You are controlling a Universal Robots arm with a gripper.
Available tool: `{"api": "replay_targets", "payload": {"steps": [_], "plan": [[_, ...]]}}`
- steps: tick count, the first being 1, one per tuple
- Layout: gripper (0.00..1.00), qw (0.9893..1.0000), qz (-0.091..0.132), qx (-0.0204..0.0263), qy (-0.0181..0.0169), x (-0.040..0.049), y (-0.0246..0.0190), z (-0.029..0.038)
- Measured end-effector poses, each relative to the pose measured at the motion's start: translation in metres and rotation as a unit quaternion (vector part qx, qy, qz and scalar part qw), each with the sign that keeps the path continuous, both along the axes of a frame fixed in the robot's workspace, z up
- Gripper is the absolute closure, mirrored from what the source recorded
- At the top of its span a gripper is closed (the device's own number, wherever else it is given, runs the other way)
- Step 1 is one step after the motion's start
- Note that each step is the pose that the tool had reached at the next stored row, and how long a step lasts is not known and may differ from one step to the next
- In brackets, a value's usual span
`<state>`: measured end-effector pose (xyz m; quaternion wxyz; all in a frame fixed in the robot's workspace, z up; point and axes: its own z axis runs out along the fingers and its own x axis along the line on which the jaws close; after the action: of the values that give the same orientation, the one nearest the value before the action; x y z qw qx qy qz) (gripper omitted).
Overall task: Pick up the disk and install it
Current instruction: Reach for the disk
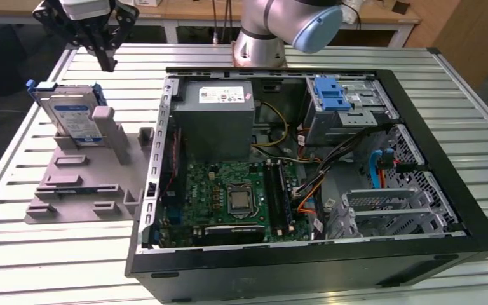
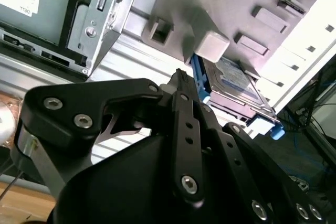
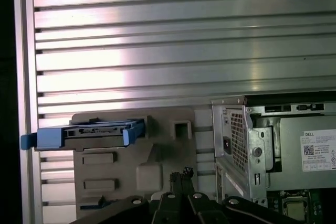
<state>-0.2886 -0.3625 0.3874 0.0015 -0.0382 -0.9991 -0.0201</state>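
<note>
The disk point(image 1: 73, 117), a silver drive with a blue-and-white label in a blue carrier, stands upright in a slot of the grey holder point(image 1: 83, 181) on the exterior view's left. It also appears in the second wrist view as the disk point(image 2: 231, 85), and edge-on in the first wrist view as the disk point(image 3: 97, 132). My gripper point(image 1: 107, 63) hangs above and slightly behind the disk, apart from it. Its black fingertips point(image 3: 181, 174) are pressed together with nothing between them; the gripper point(image 2: 181, 77) points down toward the holder.
The open computer case point(image 1: 447, 165) lies on the slatted metal table point(image 1: 49, 267). Inside are the grey power supply point(image 1: 218, 105), the motherboard point(image 1: 236, 197), loose cables, and a drive bay with a blue latch point(image 1: 333, 95). The arm's base point(image 1: 261, 44) stands behind the case.
</note>
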Motion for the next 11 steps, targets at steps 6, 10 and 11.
{"api": "replay_targets", "payload": {"steps": [6, 10, 11], "plan": [[0.89, 1.0000, 0.000, 0.0000, 0.0000, -0.0087, 0.0021, -0.0002], [0.89, 1.0000, 0.000, 0.0000, -0.0001, -0.0148, 0.0024, -0.0002], [0.89, 1.0000, 0.000, 0.0000, -0.0001, -0.0165, 0.0025, -0.0002]]}}
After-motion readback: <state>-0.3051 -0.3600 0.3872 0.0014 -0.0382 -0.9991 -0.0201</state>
